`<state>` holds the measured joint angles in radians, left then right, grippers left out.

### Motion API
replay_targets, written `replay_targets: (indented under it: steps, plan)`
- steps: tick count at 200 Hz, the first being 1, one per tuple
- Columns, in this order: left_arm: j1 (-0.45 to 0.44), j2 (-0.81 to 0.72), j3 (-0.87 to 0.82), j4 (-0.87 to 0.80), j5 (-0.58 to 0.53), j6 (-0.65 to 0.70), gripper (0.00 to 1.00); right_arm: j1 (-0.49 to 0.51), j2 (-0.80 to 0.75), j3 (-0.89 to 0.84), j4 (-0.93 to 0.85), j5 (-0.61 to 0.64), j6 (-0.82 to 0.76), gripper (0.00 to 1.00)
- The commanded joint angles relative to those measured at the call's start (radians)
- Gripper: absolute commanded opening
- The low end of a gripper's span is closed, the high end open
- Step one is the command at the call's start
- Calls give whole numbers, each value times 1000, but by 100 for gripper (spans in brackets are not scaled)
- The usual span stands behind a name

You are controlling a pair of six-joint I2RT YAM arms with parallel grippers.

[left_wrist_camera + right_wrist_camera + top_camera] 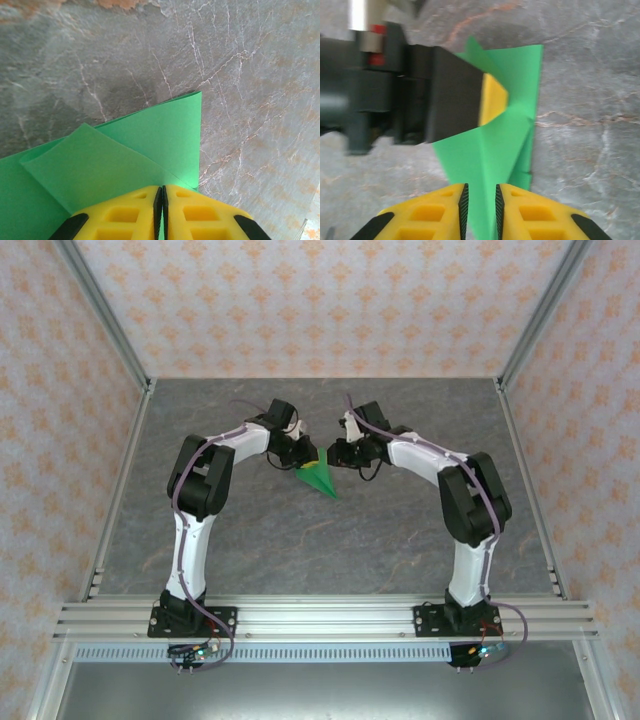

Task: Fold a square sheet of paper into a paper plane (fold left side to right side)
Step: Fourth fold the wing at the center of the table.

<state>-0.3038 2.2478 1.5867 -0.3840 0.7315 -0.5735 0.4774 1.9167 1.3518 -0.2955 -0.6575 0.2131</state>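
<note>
Top view: green paper (318, 480), folded to pointed shape, at middle of table (400, 530), tip pointing near-right. Left gripper (303, 460) and right gripper (340, 454) meet at its far end.
Left wrist: left jaws clenched on paper (150, 135), folded flap over lower layer.
Right wrist: right jaws slightly parted, released, paper (515, 100) lying below them; left gripper (494, 100) opposite, yellow finger on paper.

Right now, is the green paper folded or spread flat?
Folded. The green paper has a pointed outline from above, and in the left wrist view one layer lies over another.
</note>
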Motion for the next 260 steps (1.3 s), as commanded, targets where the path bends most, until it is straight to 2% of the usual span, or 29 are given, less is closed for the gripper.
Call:
replay_targets:
  steps: [1,86,260]
  plan:
    - [-2,25,-52,-112,-87,33,15,44,-8,-30,-28,-98,24,23]
    - [-3,21,-51,-112,-87,34,15,65,97,-40,-32,-115,81,22]
    - [-1,27,-44,-118,-90,34,14,81,120,-77,-113,-27,37,22]
